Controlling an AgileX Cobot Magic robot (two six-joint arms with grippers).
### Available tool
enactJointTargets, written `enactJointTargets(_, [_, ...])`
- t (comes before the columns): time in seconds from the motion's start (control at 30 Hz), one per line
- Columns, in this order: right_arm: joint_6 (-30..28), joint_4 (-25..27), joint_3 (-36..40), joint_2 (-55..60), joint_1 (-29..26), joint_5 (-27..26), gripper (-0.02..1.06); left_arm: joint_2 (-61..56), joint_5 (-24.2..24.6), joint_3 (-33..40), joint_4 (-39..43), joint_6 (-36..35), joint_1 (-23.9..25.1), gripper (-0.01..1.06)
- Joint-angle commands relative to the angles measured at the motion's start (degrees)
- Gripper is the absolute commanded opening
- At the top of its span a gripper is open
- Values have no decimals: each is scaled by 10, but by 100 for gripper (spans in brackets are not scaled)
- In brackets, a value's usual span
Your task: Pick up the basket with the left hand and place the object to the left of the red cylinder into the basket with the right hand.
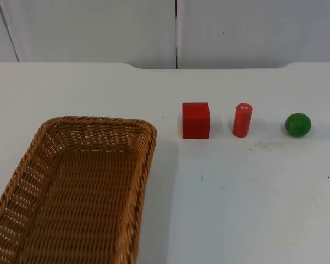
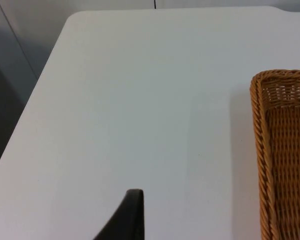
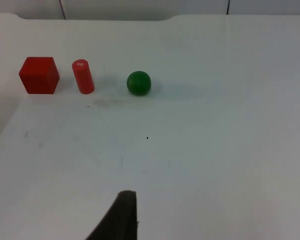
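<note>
Nothing has been picked up at this point: the wicker basket (image 1: 77, 192) sits flat on the white table (image 1: 236, 209), on the left arm's side, with nothing inside it. Over on the right arm's side three small things stand in a row, well apart from the basket: a red cube (image 1: 196, 120), then the red cylinder (image 1: 242, 120) standing upright just beside it, and a green ball (image 1: 298, 125) farther along. The cube is the one to the left of the cylinder, so that looks like the piece meant for the basket. The left wrist view looks across bare table toward the basket's rim (image 2: 260, 125), with one black fingertip (image 2: 127, 217) of the left hand in sight, apart from the wicker and touching nothing; whether that hand is wide or narrow cannot be told. The right wrist view looks over the row, cube (image 3: 39, 75), cylinder (image 3: 83, 76) and ball (image 3: 139, 82), with the right hand's fingertip (image 3: 121, 217) hanging back, well short of them; its opening cannot be told either. So, as a judgement, the whole job is ahead: the left hand has to take the basket and lift it, then the right hand has to fetch the cube and put it in.
</note>
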Motion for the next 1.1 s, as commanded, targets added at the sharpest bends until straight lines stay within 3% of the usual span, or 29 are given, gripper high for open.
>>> enactJointTargets(0.0, [-7, 1, 1, -2, -3, -3, 105, -2, -6, 3, 4, -2, -3, 105])
enactJointTargets(1.07, [-5, -1, 1, -2, -3, -3, 105, -2, -6, 3, 7, -9, -3, 105])
